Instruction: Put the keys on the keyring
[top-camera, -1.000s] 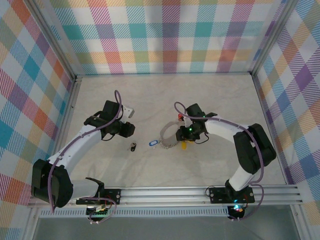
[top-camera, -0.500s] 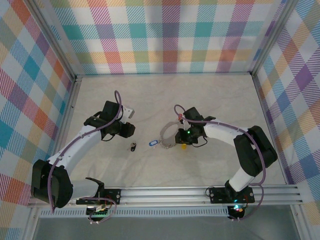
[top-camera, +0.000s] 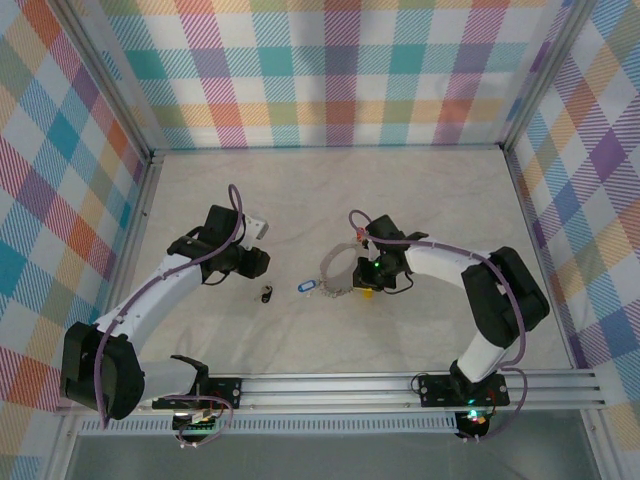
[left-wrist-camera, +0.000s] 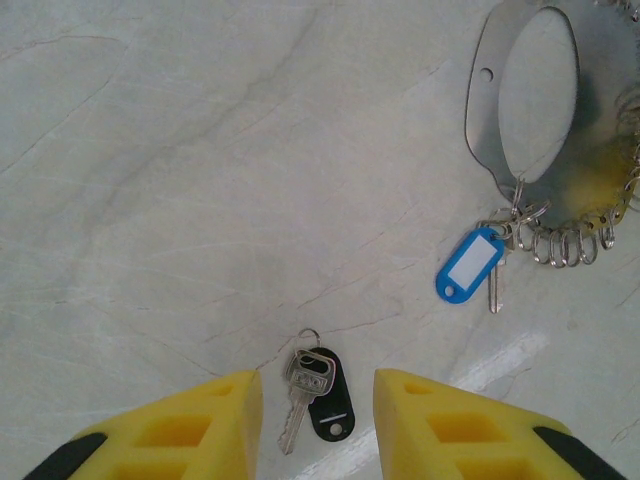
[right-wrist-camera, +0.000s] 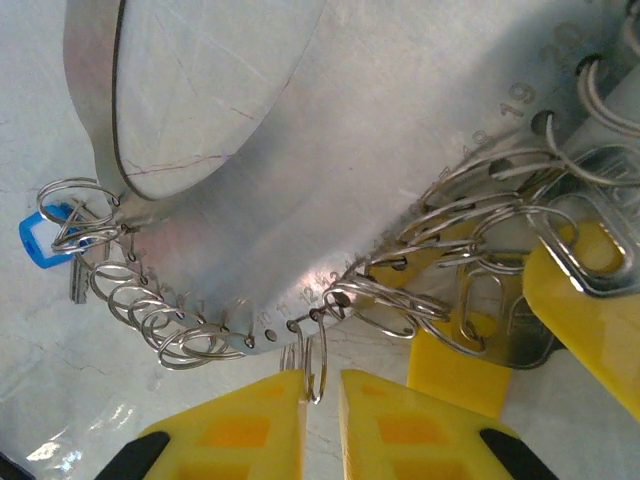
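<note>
Hard to make out: right gripper (right-wrist-camera: 322, 385) fingers stood nearly together about one small wire ring (right-wrist-camera: 312, 355); we couldn't tell whether it was pinched. Yellow plastic tag (right-wrist-camera: 590, 320) was half hidden behind rings. Wide flat silver metal keyring (right-wrist-camera: 250, 200) lay mid-table, small silver key with blue plastic tag (left-wrist-camera: 468, 262) hooked on. Left gripper (left-wrist-camera: 317, 380) was spread, empty, over small silver key with black plastic tag (left-wrist-camera: 330, 408). Pale marbled tabletop (top-camera: 300, 190), plaid walls (top-camera: 330, 70).

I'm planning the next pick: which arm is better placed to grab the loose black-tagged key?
Left. The left gripper, open, faces the black-tagged key, framed between its fingers. The right gripper is busy at the keyring, either side of a small ring.
</note>
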